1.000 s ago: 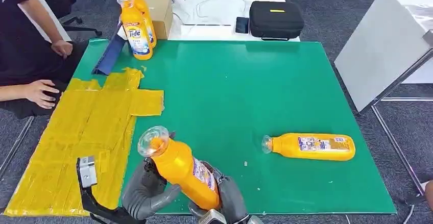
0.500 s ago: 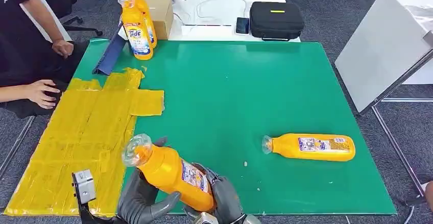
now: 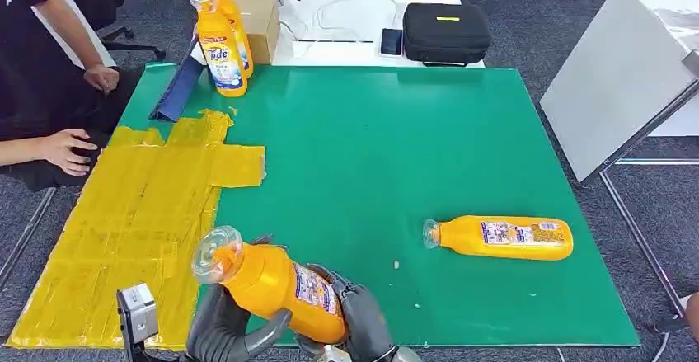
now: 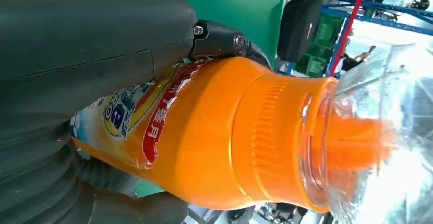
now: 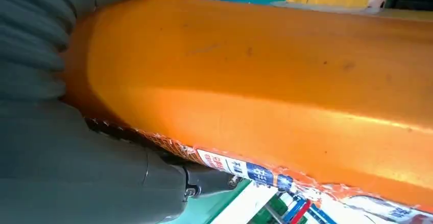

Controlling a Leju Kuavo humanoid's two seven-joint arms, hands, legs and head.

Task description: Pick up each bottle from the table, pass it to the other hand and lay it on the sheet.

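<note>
Beside the box (image 3: 262, 22), upright bottles (image 3: 218, 49) read "Tide".

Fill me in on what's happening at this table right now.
The robot is mid handover: its left hand and right hand both grip an orange bottle above the near table edge, beside the yellow sheet. Another bottle lies on the green mat; two more stand at the far corner. A person's hand rests nearby.
</note>
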